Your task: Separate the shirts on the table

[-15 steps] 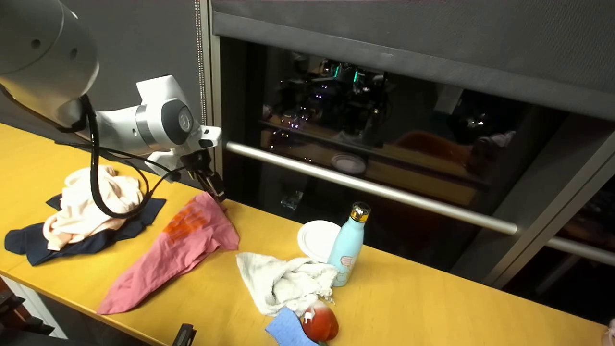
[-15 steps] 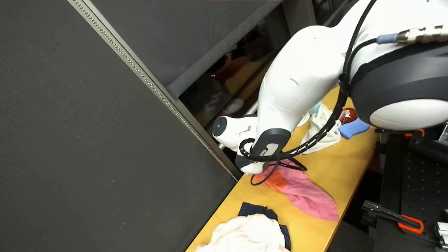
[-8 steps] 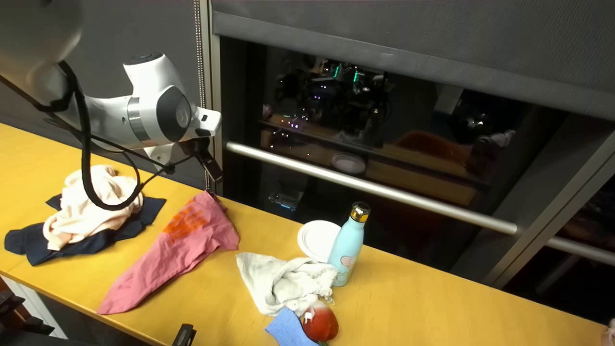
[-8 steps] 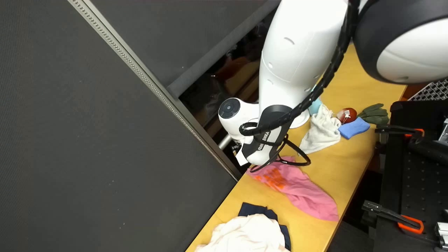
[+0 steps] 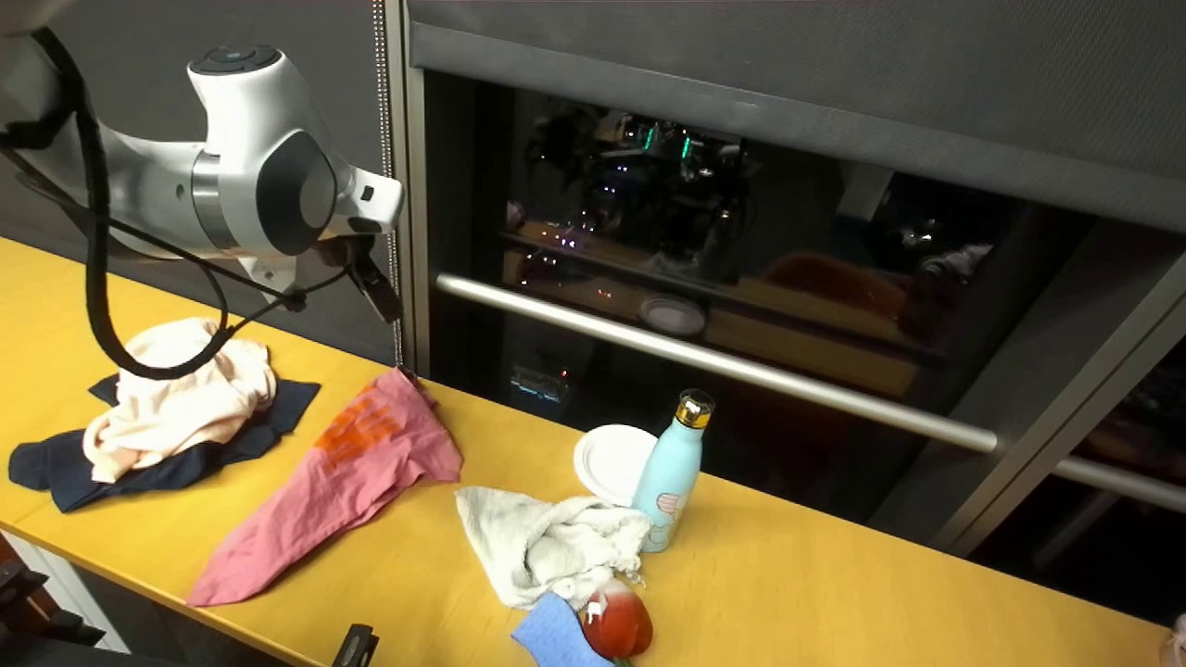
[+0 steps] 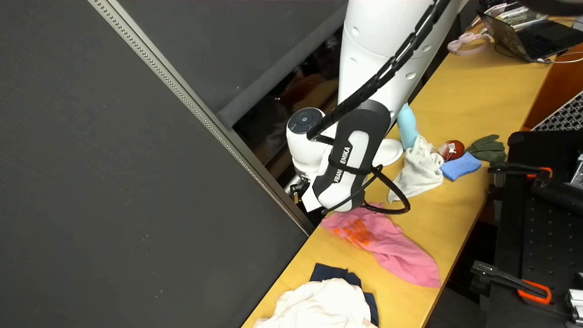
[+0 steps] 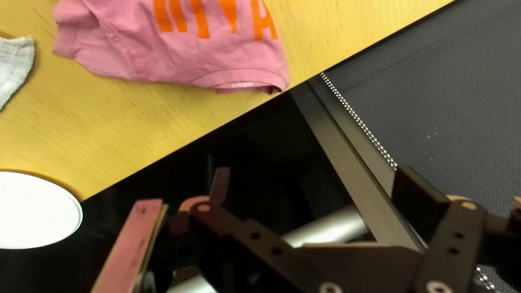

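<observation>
From the edge by the window (image 5: 788,213) nearly to the long edge opposite, across the table (image 5: 834,574): a pink T-shirt (image 5: 343,491), wrinkled, with orange lettering uppermost. Has its collar right at the window-side edge and tapers towards the opposite one.

Just beside it, between the same two long edges, a cream garment (image 5: 190,394), bunched up on top of a navy garment (image 5: 171,477), the latter visible around the heap and reaching near the edge opposite the window.

Above the window-side edge, near the T-shirt's collar and apart from it, the gripper (image 7: 314,181), with fingers set wide apart in the wrist view.

Farther along the table, between the long edges, a rumpled off-white cloth (image 5: 556,547). Nearer the window-side edge, a white plate (image 5: 611,459), overlapping that edge in the wrist view, and an upright light-blue bottle (image 5: 669,482) with a gold top, just beside the cloth; hard to say whether touching.

On the cloth's other side, towards the edge opposite the window, a red rounded item (image 5: 621,625) with a white tag, and just beside it a blue piece of cloth or sponge (image 6: 460,166) and a dark green leaf-like item (image 6: 487,149).

At the far end of the table in an exterior view, a laptop (image 6: 542,41) with its lid up, and pink headphones (image 6: 466,42) near the window-side edge.
</observation>
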Available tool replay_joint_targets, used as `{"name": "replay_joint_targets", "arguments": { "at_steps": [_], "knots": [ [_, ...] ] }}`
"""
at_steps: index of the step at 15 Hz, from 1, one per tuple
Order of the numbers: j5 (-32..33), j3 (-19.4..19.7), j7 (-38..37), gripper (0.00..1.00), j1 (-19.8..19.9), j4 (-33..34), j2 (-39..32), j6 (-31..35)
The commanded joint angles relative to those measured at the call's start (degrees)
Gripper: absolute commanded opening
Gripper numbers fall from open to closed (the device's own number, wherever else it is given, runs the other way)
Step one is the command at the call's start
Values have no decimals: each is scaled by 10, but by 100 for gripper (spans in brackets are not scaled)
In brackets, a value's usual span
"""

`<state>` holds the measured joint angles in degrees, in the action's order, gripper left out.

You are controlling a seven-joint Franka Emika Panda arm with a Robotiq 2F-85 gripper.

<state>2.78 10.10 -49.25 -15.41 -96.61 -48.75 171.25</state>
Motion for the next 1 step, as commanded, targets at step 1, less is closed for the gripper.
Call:
{"name": "replay_joint_targets", "arguments": {
  "at_steps": [1],
  "knots": [
    [-29, 8, 23, 100, -9, -1, -1, 1]
  ]
}}
